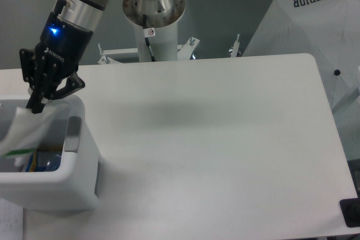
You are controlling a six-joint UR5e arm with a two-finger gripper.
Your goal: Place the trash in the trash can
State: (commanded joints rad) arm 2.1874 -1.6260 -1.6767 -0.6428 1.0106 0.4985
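Note:
My gripper (37, 105) hangs over the back rim of the white trash can (79, 186) at the left edge of the table. Its fingers are shut on the top end of a clear-white wrapper (29, 130) with a green stripe. The wrapper dangles down inside the can. Low in the can, part of a clear bottle (48, 161) with a blue and yellow label shows beneath the wrapper. The rest of the can's inside is cut off by the frame edge.
The arm's white pedestal base (153, 12) stands behind the table's far edge. A white canopy marked SUPERIOR (306, 32) sits beyond the table's right side. A dark object (350, 212) is at the lower right corner.

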